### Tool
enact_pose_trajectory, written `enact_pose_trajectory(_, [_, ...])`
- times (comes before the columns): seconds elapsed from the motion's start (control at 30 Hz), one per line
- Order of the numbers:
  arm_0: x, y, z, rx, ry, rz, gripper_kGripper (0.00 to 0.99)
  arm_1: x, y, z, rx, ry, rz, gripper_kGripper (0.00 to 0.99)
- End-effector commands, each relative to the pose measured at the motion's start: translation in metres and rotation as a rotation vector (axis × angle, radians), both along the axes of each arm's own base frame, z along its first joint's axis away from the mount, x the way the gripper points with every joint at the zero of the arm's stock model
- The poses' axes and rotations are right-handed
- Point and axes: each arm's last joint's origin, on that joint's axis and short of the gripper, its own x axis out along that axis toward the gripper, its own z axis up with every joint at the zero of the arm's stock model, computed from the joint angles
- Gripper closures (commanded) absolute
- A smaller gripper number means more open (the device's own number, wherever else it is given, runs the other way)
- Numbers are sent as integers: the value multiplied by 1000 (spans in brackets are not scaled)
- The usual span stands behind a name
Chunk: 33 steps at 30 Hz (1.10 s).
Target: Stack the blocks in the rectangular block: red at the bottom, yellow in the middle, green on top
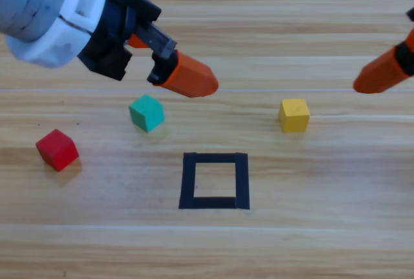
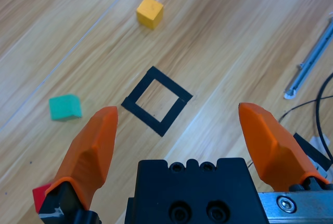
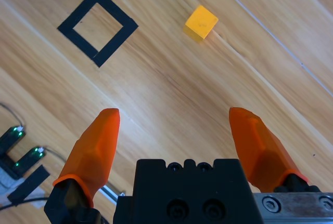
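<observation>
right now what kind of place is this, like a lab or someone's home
Most likely a robotics lab test bench, not a home: a bare wooden table with a black tape frame marked on it, three plain coloured cubes, and loose cables by a metal rail at its edge.

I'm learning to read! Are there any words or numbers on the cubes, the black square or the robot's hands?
None: no words, numbers or signs show anywhere.
The red cube, yellow cube and green cube have plain faces.
The black tape frame is bare.
The left gripper and right gripper carry no label.
</observation>
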Motion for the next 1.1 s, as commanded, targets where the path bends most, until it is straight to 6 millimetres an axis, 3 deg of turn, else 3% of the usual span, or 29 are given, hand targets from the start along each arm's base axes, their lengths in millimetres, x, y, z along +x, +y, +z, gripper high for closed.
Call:
enact_pose_trajectory(0.03, [4, 18, 1, 27, 31, 131, 0, 61, 31, -75, -164, 143, -145, 51])
enact_pose_trajectory(0.3, [32, 62, -9, 112, 100, 454, 0, 153, 74, -143, -330, 266, -383, 51])
enact_pose_trajectory(0.53, [71, 87, -29, 201, 232, 655, 0, 198, 101, -196, -354, 444, -483, 45])
enact_pose_trajectory(0.73, [92, 99, -42, 256, 323, 751, 0, 207, 109, -226, -406, 502, -549, 13])
enact_pose_trajectory(0.9, [110, 98, -78, 397, 425, 772, 0, 207, 110, -238, -407, 537, -562, 34])
enact_pose_trajectory(1.03, [121, 92, -105, 503, 480, 709, 0, 206, 111, -242, -388, 576, -558, 238])
enact_pose_trajectory(1.07, [122, 91, -111, 528, 496, 684, 2, 205, 112, -244, -382, 589, -554, 306])
enact_pose_trajectory(1.1, [123, 90, -118, 548, 515, 651, 11, 205, 113, -244, -372, 600, -545, 435])
